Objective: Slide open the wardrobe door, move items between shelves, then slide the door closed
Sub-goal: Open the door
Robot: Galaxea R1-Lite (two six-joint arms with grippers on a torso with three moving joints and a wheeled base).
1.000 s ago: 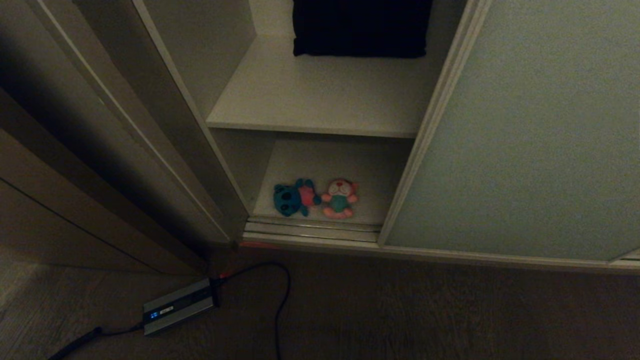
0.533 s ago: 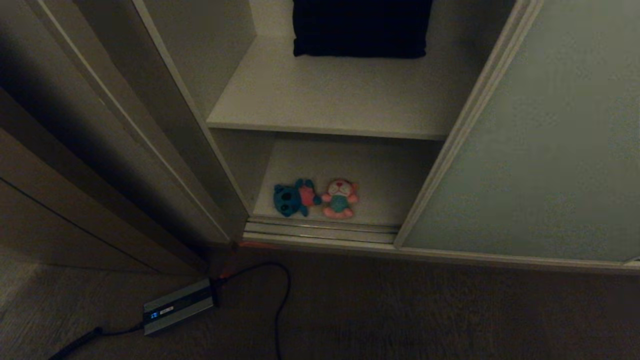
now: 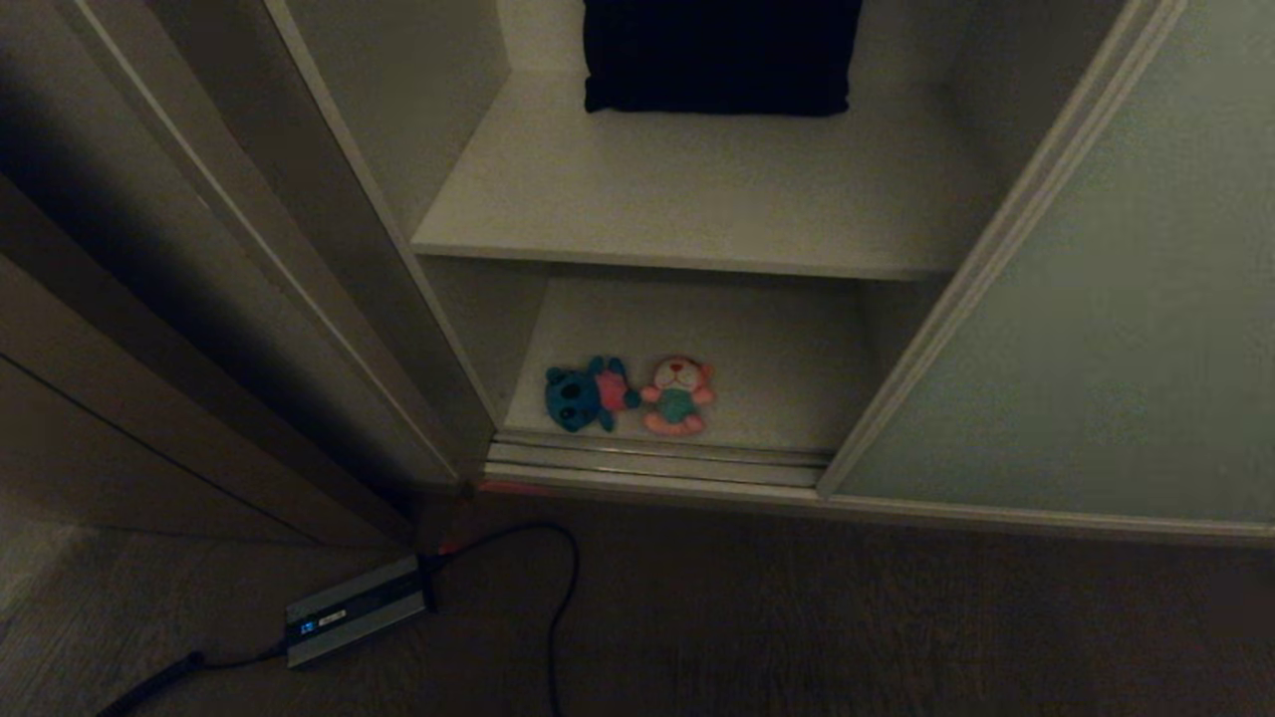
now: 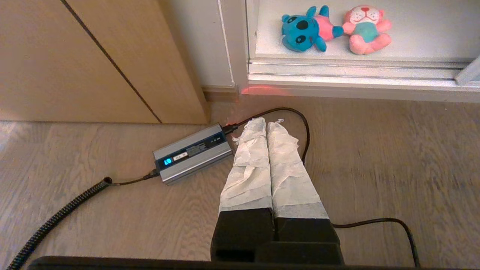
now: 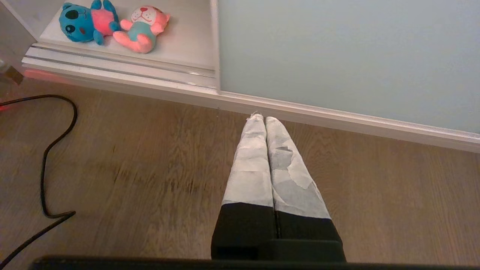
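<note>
Wood-grain floor [image 3: 797,617] runs up to the wardrobe's metal track [image 3: 647,463], and from my remote seat the head view looks down into the open bay. Its pale grey-green door [image 3: 1126,329] stands slid to the right, its light frame edge slanting across the right side of the opening. On the bottom shelf [image 3: 757,349] two plush toys lie side by side near the front lip, just behind the track: the blue toy [image 3: 583,393] on the left, the pink toy [image 3: 677,395] on the right, their arms touching. One board up, the upper shelf [image 3: 647,189] carries a black cushion [image 3: 719,55] at the back. A brown panel [image 3: 120,329] closes the scene on the left. On the floor before it sits a grey power unit [image 3: 354,622] with a small blue light, a black cable [image 3: 558,588] looping away from it. Neither of my arms appears in the head view. Seen from its wrist camera, the left gripper [image 4: 267,120] hangs over the floor with its white-wrapped fingers pressed together and empty, tips above the cable by the power unit. The right gripper [image 5: 263,117] is likewise closed and holding nothing, pointing at the floor just short of the door's bottom rail.
</note>
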